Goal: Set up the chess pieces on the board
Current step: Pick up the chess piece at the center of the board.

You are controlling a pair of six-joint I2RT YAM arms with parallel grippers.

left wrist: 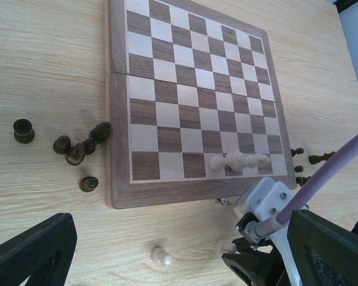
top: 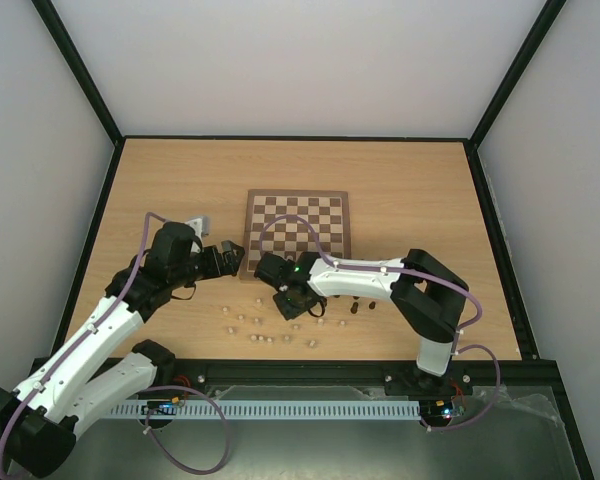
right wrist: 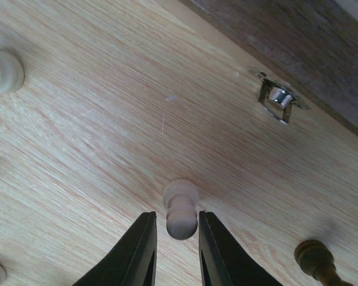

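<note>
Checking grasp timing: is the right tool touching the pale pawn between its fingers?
Cannot tell. In the right wrist view the right tool flanks the pale pawn closely; one side shows a sliver of table, the other looks flush.

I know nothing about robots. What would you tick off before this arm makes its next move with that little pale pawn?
1. Small pale cream wooden pawn sits between the right gripper's fingers: ok.
2. Fingers firmly clamped on it: cannot tell.
3. Nearby dark brown wooden piece clear of the fingers: ok.
4. Left gripper open, holding nothing: ok.
5. Brown-and-cream checked wooden board has free squares: ok.
</note>
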